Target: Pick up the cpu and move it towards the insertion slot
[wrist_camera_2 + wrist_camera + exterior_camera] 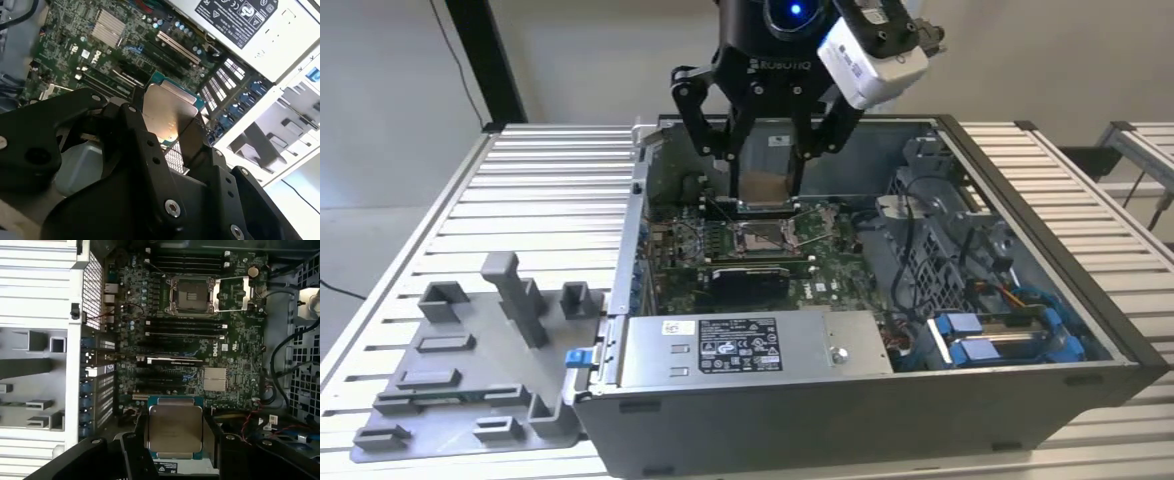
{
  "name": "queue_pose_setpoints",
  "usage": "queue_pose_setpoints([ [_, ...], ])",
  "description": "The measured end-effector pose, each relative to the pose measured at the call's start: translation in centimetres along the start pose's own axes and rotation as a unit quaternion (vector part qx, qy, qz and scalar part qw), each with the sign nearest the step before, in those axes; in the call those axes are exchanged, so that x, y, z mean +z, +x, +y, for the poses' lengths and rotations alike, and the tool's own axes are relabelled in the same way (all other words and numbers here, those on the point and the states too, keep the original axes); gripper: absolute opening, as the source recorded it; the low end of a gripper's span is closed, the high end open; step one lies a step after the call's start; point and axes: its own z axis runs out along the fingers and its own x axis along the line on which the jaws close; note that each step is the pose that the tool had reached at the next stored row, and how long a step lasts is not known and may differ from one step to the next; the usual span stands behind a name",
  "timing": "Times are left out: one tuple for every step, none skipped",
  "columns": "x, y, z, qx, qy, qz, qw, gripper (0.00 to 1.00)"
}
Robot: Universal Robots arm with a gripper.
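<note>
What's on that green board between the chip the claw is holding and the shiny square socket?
In the first wrist view, between the cpu and the insertion slot lie long dark slots, and a small silver heatsink sits off to one side.

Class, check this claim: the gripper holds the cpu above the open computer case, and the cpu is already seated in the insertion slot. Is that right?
Not quite. The gripper does hold the cpu above the open computer case, but the cpu is not seated. In the first wrist view the insertion slot lies open and empty, apart from the chip between the fingers.
</note>
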Motion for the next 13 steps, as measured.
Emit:
queue_pose_setpoints([
  [0.00,-0.43,-0.01,0.000,0.0000,0.0000,1.00000,0.00],
  [0.00,-0.88,-0.02,0.000,0.0000,0.0000,1.00000,0.00],
  [0.00,-1.30,-0.03,-0.001,0.0001,0.0000,1.00000,0.00],
  [0.00,-1.76,-0.05,-0.001,0.0001,0.0000,1.00000,0.00],
  [0.00,-2.15,-0.06,-0.001,0.0001,0.0000,1.00000,0.00],
  [0.00,-2.54,-0.07,-0.001,0.0001,0.0000,1.00000,0.00],
  [0.00,-2.96,-0.08,-0.001,0.0000,0.0000,1.00000,0.00],
  [0.00,-3.29,-0.09,-0.001,0.0000,0.0000,1.00000,0.00],
  [0.00,-3.58,-0.10,-0.001,0.0001,0.0000,1.00000,0.00],
  [-0.01,-3.72,-0.10,-0.001,0.0001,0.0001,1.00000,0.00],
  [-0.01,-3.74,-0.10,-0.001,0.0001,0.0001,1.00000,0.00],
  [-0.01,-3.74,-0.10,-0.001,0.0001,0.0001,1.00000,0.00],
  [0.00,-3.74,-0.10,-0.001,0.0000,0.0000,1.00000,0.00],
])
